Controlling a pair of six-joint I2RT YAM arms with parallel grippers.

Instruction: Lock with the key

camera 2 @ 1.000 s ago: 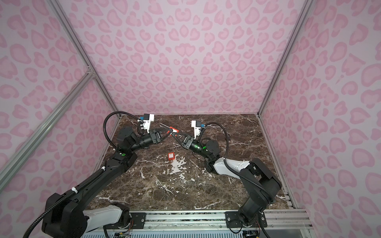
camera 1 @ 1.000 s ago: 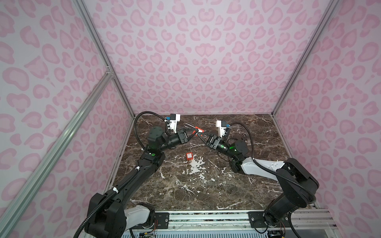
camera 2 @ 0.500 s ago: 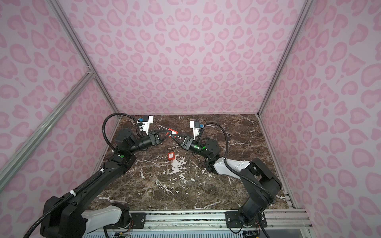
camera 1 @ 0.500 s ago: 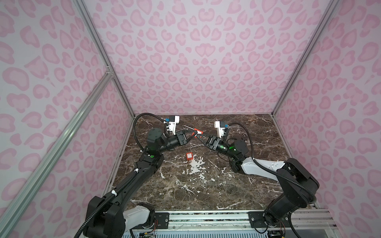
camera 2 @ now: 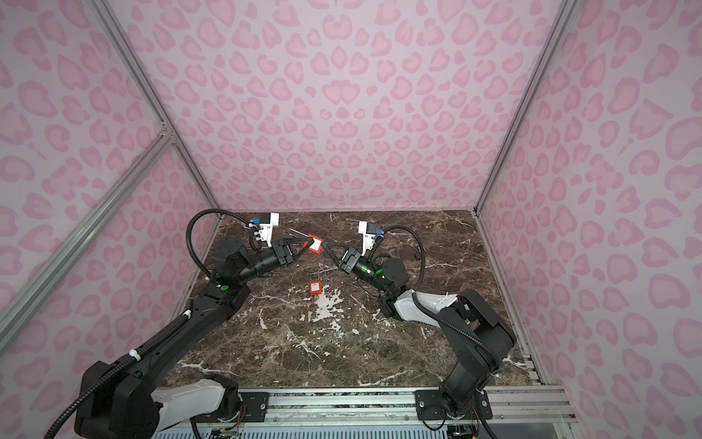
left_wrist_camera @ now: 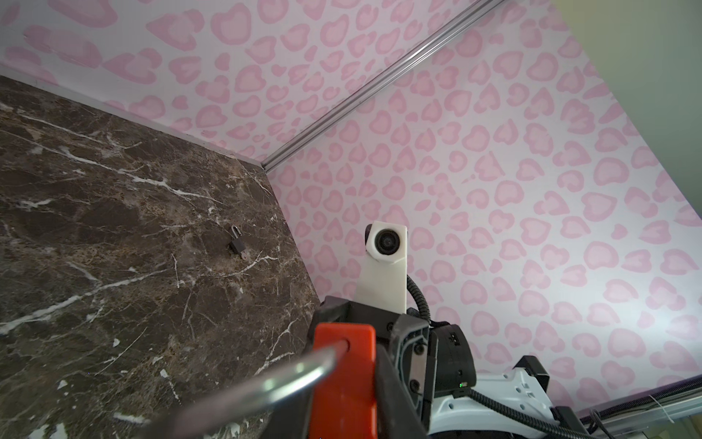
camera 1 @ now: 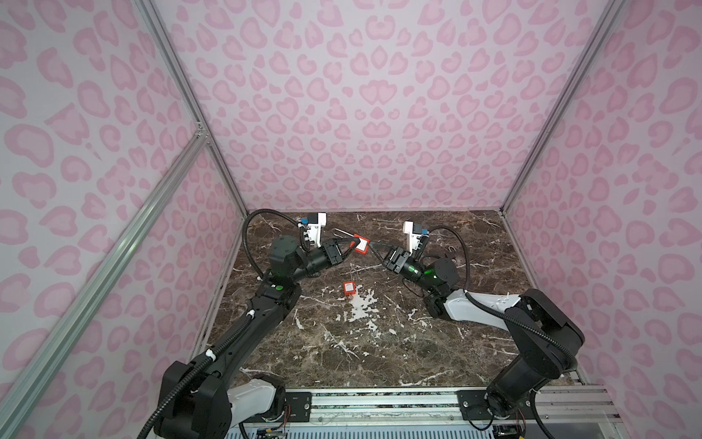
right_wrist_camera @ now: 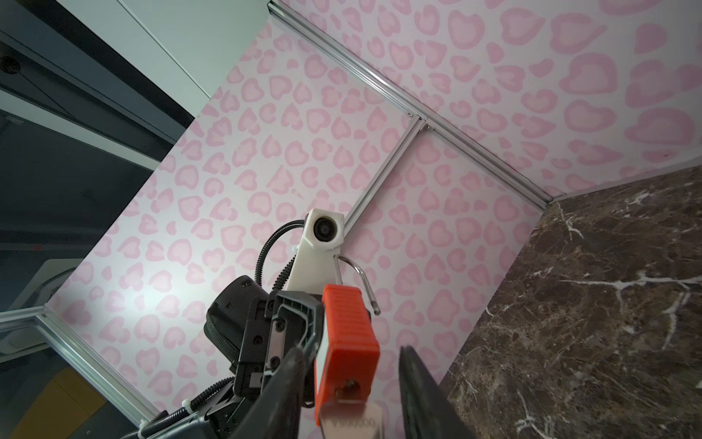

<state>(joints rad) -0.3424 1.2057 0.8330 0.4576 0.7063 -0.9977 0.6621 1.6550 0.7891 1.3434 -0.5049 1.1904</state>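
The red padlock (camera 1: pixel 362 245) is up in the air over the back of the marble surface (camera 1: pixel 380 342), clamped by its body in the left gripper (camera 1: pixel 355 245). Its silver shackle (right_wrist_camera: pixel 361 277) is popped open, with one end hanging free. The key (right_wrist_camera: pixel 349 422) sits in the keyhole at the bottom of the body. The right gripper (camera 1: pixel 374 247) is right up at that end, jaws spread on either side of the key head with a gap on each side, so it isn't pinching anything.

Other stuff around: a second red padlock (camera 1: pixel 349 287) lies flat on the surface near the middle, beside a white patch in the marble and well apart from both grippers. The left wrist view also shows a small dark padlock (left_wrist_camera: pixel 237 245) lying by itself near a corner where the surface meets the pink heart-print walls (camera 1: pixel 361 114).

The two grippers point at each other nose to nose with only the padlock between them. In the right wrist view, the left arm's white camera mount (right_wrist_camera: pixel 323 243) sits farther back, just left of the shackle, and covers none of it.
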